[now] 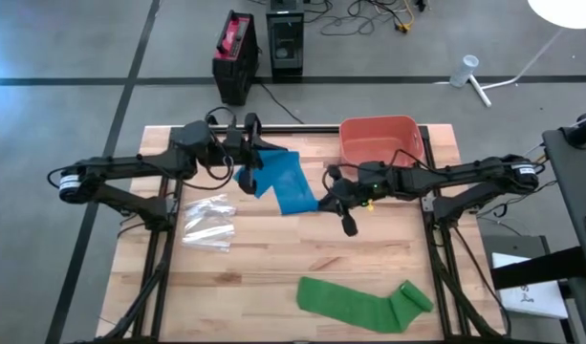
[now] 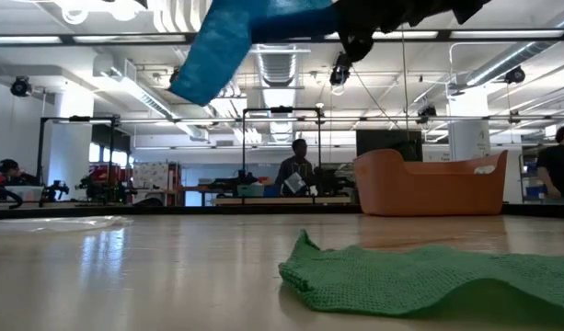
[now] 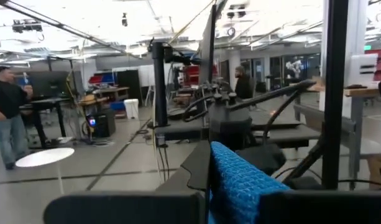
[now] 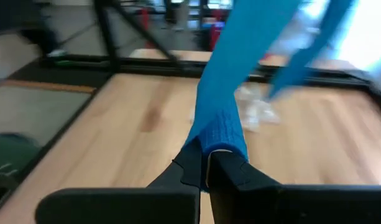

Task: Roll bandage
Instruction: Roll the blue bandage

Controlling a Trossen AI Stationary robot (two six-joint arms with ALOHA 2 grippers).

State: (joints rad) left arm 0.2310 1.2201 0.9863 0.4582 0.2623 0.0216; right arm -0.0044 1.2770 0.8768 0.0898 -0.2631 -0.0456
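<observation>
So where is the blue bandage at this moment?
In the high view the blue bandage hangs above the table's far middle, stretched between the left hand and the right hand, beside the orange bin.

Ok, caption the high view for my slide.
Both grippers, left and right, hold a blue woven bandage stretched above the wooden table; a green bandage lies nearby.

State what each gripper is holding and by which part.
Both hold the blue bandage, lifted off the table: the left gripper is shut partway along it, the right gripper on one end.
</observation>
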